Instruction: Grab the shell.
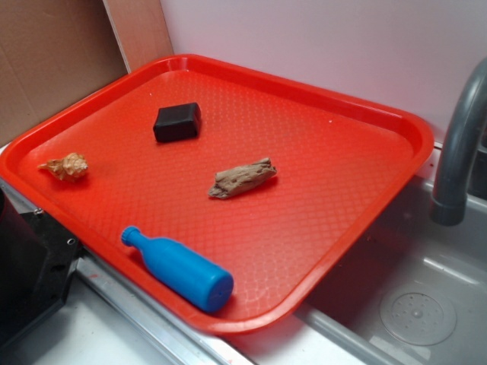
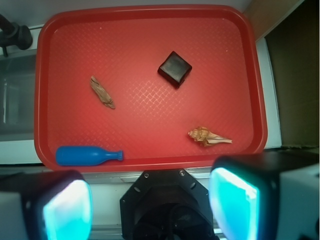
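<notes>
You have a large red plastic tray [image 2: 50, 100] with a diamond-textured floor lying ahead of the gripper [image 2: 150, 205], beside a grey metal sink [image 1: 426, 304] with a curved grey faucet [image 1: 460, 144]. No brand, label or writing can be read on anything.

In the wrist view your two fingers [image 2: 240, 210] sit at the bottom edge, glowing teal pads set wide apart with nothing between them; they hang short of the tray's near rim.

Just beyond the left finger a blue plastic bottle [image 2: 87, 155] lies on its side along the near rim, neck pointing toward the right finger. Farther out, roughly between the fingers, is a black rectangular block [image 2: 175, 68]. Left of it, well apart, lies an elongated grey-brown driftwood-like piece [image 2: 102, 92].

The small tan-orange spiky spiral shell [image 2: 207, 136] lies closest to your right finger, just beyond it, near the tray's near right corner, pointed tip aimed right. Nothing touches it or blocks the way.

The exterior view shows the faucet and sink basin clearly, plus brown cardboard [image 1: 46, 61] behind the tray; the fingers show only in the wrist view.
</notes>
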